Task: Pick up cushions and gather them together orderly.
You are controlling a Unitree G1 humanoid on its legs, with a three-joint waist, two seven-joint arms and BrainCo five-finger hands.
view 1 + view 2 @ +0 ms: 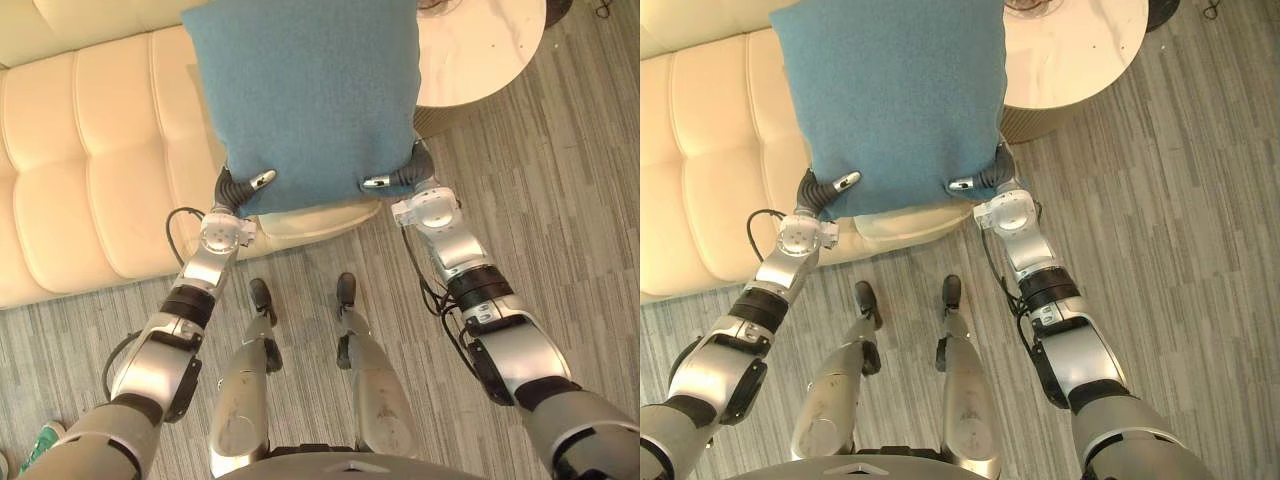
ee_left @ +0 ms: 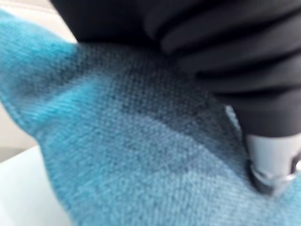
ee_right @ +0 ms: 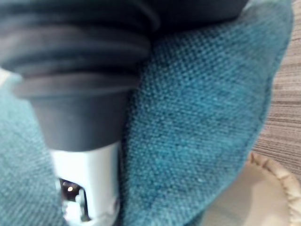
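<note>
The left hand [image 1: 247, 185] grips the lower left corner of the blue cushion [image 1: 305, 95]. Its thumb lies across the near face and its fingers are hidden behind the fabric. The right hand [image 1: 392, 181] pinches the lower right corner in the same way, thumb in front and fingers out of sight behind. In each wrist view the cloth bunches up against the dark ribbed cover.

The cushion hangs between the two hands, raised in front of the robot, with its bottom edge roughly level and its face turned towards the head camera. It is square, plain teal-blue, of a fine woven cloth with a seamed edge, and slightly dented where the thumbs press.

Behind and below it is a cream tufted sofa [image 1: 90, 180], and a cream seat pad [image 1: 318, 220] with a piped edge shows just under the cushion's bottom edge. A round pale table [image 1: 485, 45] stands to the right on grey striped flooring [image 1: 560, 200].
</note>
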